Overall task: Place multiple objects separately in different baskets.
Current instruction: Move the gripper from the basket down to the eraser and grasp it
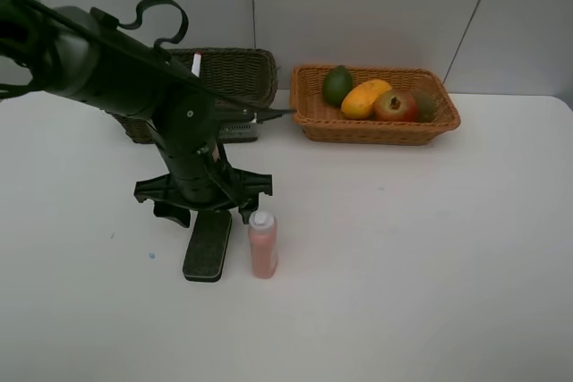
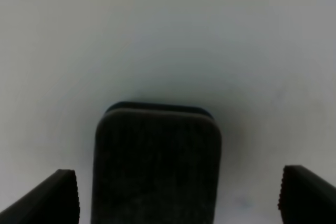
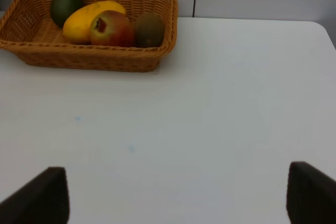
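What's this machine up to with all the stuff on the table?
It is sorting things into two baskets. The orange-tan wicker basket already holds four fruits: a green avocado, yellow mango, red pomegranate and brown kiwi. The left gripper hangs with open jaws over the dark eraser pad, beside the small pink bottle standing on the white table. The dark wicker basket has a white marker showing.
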Robot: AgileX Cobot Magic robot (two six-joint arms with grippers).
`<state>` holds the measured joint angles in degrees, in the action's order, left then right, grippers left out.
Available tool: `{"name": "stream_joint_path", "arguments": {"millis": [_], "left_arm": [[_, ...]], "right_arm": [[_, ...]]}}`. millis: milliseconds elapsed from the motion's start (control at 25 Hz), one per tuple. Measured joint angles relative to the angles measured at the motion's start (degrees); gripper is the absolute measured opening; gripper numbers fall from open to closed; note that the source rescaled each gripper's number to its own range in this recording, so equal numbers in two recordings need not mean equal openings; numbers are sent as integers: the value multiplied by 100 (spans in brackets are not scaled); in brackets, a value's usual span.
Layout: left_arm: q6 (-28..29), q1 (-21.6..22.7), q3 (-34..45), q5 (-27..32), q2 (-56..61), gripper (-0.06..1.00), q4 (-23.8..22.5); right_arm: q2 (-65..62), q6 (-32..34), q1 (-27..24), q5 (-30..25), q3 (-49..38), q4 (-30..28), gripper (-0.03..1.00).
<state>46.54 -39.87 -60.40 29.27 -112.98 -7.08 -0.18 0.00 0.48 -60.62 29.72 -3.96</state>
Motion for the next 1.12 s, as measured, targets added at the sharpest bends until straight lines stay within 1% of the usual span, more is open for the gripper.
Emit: {"name": "stream_joint_path", "arguments": {"millis": [80, 240, 520, 920, 1120], "left_arm": [[-184, 0, 0, -5, -79, 100, 185], [-299, 0, 4, 19, -87, 100, 286], [-369, 0, 4, 492, -87, 100, 290], [-435, 0, 4, 546, -110, 100, 264], [-504, 0, 4, 463, -277, 100, 263]], "right_arm": [[0, 0, 0, 0, 0, 0, 100], [0, 31, 0, 0, 0, 0, 100], [0, 0, 0, 0, 0, 0, 100], [0, 0, 0, 0, 0, 0, 100], [0, 0, 0, 0, 0, 0, 100]]}}
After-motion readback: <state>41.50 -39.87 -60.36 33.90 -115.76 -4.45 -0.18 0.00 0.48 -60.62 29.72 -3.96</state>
